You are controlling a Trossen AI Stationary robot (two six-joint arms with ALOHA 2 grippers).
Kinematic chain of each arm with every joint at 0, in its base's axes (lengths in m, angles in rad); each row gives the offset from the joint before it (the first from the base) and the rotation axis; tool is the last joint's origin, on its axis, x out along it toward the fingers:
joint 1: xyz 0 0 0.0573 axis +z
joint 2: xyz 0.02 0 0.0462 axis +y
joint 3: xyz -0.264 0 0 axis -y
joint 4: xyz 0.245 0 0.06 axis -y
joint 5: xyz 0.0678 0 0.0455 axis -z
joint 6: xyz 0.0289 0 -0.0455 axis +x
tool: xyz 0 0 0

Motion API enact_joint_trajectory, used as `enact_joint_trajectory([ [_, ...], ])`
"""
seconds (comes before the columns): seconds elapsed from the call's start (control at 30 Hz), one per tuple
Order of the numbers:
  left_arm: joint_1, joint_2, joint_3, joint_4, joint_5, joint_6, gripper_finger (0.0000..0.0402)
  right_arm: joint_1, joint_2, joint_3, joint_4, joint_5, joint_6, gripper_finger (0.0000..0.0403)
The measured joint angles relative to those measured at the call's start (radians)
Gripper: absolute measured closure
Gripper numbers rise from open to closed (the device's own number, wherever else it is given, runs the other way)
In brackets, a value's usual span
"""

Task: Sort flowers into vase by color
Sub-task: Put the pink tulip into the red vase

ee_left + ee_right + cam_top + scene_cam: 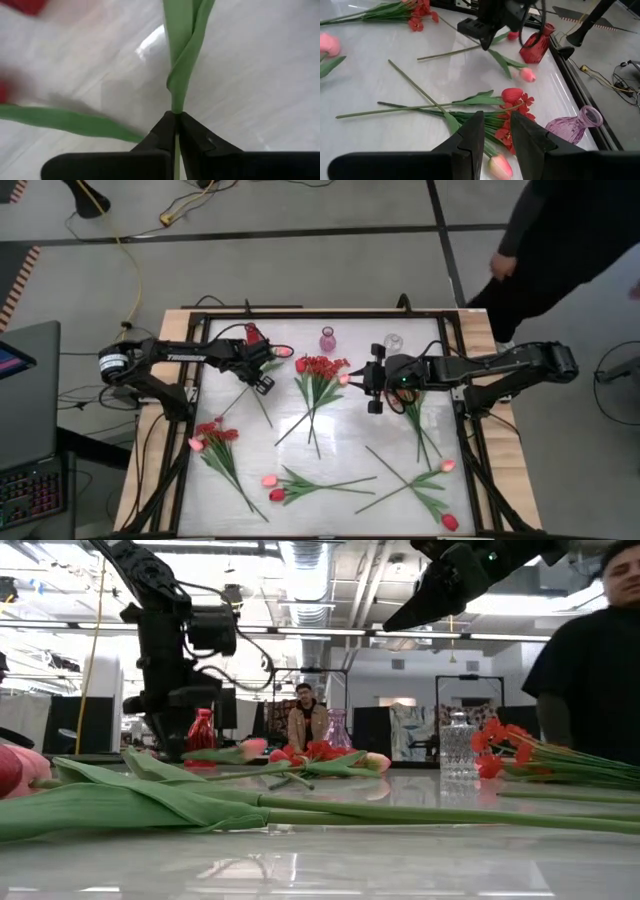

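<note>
**Left fingers pinch a tulip stem**

The left fingers [176, 131] are closed on the green stem [184, 60] of a pink tulip [283, 352], which lies at about 11 o'clock on the tabletop [340, 450], just beside the red vase [253, 335]. The stem runs straight out from between the fingertips. The right fingers [496, 131] hover narrowly parted, holding nothing, above the red bunch [512, 112] near 12 o'clock.

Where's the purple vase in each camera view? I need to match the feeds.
High view: purple vase at the table's far edge, near the middle.
Low view: mid-picture, behind the flowers.
Left wrist view: not in it.
Right wrist view: lower right.
Shared landmark: red vase, seen in those same three views.
</note>
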Motion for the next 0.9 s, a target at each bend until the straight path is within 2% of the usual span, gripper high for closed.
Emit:
enact_joint_trajectory([
  [0.3, 0.0, -0.229, 0.001, 0.043, 0.005, -0.033, 0.0401, 0.0, 0.0, 0.0, 0.0, 0.0, 0.0, 0.028],
  [0.53, -0.033, -0.405, 0.001, 0.168, 0.001, -0.02, 0.0401, 0.0, 0.0, 0.0, -0.001, 0.001, 0.008, 0.028],
  [0.67, -0.059, -0.485, 0.001, 0.243, -0.098, 0.013, 0.0401, 0.0, 0.0, 0.0, -0.001, 0.001, 0.008, 0.028],
  [0.8, -0.077, -0.534, 0.001, 0.298, -0.276, 0.1, 0.0401, 0.0, 0.0, 0.0, -0.001, 0.001, 0.008, 0.028],
  [0.9, -0.079, -0.551, -0.017, 0.395, -0.367, 0.186, 0.0401, 0.0, 0.0, 0.0, -0.001, 0.002, 0.007, 0.028],
])
